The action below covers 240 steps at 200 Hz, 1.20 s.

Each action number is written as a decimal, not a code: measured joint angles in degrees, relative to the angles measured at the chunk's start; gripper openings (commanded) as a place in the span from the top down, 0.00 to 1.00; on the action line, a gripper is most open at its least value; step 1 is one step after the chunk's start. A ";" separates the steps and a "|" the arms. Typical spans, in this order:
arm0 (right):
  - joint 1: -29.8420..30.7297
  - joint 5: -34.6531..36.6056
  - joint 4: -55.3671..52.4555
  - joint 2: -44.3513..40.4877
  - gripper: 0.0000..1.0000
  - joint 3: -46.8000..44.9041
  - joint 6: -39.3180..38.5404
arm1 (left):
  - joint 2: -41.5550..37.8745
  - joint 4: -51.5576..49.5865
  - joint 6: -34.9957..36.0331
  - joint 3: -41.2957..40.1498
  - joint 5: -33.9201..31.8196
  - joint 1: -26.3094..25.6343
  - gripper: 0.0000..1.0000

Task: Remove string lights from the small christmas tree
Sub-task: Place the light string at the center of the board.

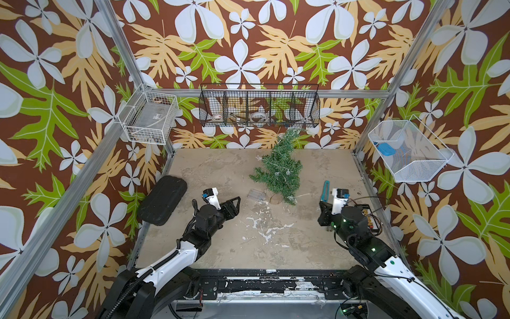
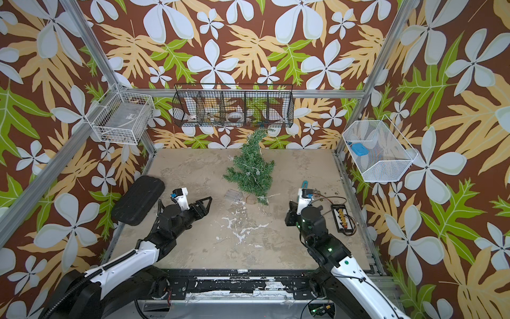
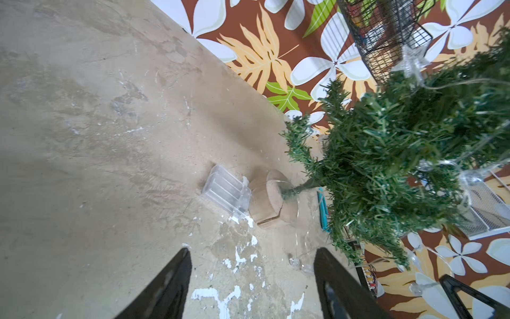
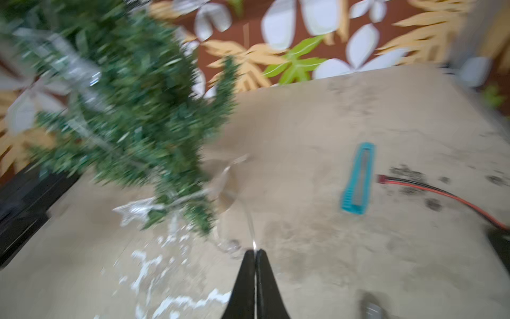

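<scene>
At worktop [image 1: 220, 171] centre, leaning tree [image 1: 278, 168] draped with string lights [image 3: 226, 190]; right fingers [image 4: 245, 281] pressed together on the lights' wire; left fingers [image 3: 171, 281] spread wide, empty.

dark green tree [image 1: 281, 176], pale lights [image 3: 226, 190], brown floral walls [image 1: 248, 41].

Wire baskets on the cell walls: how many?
3. A white basket hangs at the left, a black divided basket at the back, and a white mesh basket at the right. None looks hidden.
</scene>
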 measured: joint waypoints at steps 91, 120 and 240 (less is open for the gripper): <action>-12.90 -12.22 0.70 8.44 1.00 -1.75 5.33 | -3.34 -5.66 1.11 1.81 -1.09 -1.22 0.29; -12.92 -16.06 3.76 15.82 1.00 0.87 4.52 | -5.20 -9.01 2.43 1.64 -4.72 -1.22 0.30; -9.05 -28.63 27.82 42.77 0.93 -3.50 3.65 | -6.47 -20.44 6.67 -5.09 -25.24 -1.25 0.39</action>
